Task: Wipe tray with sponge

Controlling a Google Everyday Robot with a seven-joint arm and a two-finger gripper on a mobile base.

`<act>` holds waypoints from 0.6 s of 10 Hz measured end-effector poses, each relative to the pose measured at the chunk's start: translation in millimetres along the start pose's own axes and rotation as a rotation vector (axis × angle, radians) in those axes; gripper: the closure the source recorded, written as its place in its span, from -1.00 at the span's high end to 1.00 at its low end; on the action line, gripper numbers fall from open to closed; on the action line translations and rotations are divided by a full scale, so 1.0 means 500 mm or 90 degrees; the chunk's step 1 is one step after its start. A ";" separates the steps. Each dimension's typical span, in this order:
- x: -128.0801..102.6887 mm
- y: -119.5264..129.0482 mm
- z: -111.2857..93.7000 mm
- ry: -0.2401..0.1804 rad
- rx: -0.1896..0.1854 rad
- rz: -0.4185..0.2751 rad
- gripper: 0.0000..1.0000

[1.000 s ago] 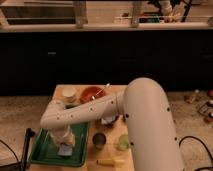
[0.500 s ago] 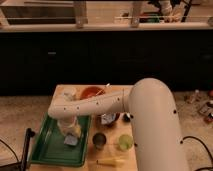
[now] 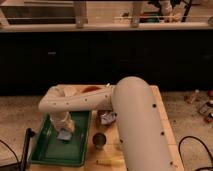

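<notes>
The dark green tray (image 3: 47,150) lies on the left end of the wooden table. The pale blue-grey sponge (image 3: 65,135) rests on the tray floor near its far middle. My gripper (image 3: 64,128) points down into the tray, right on top of the sponge and shut on it. My thick white arm (image 3: 130,115) reaches in from the lower right, bends above the tray's far edge and covers much of the table.
An orange-red bowl (image 3: 92,89) peeks out behind the arm. A dark metal cup (image 3: 99,140) stands just right of the tray, with a crumpled blue-white thing (image 3: 107,118) behind it. A yellow oblong thing (image 3: 107,162) lies at the front edge. A black stand (image 3: 25,145) is left of the tray.
The gripper and the sponge under it have slid from the tray's near end toward its far end, and lately a little to the left.
</notes>
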 end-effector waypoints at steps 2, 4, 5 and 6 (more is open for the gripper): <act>-0.015 -0.019 0.011 -0.009 -0.006 -0.037 -0.90; -0.051 -0.026 0.022 -0.021 -0.013 -0.067 -0.90; -0.077 -0.017 0.028 -0.028 -0.017 -0.082 -0.90; -0.093 -0.006 0.032 -0.034 -0.021 -0.091 -0.90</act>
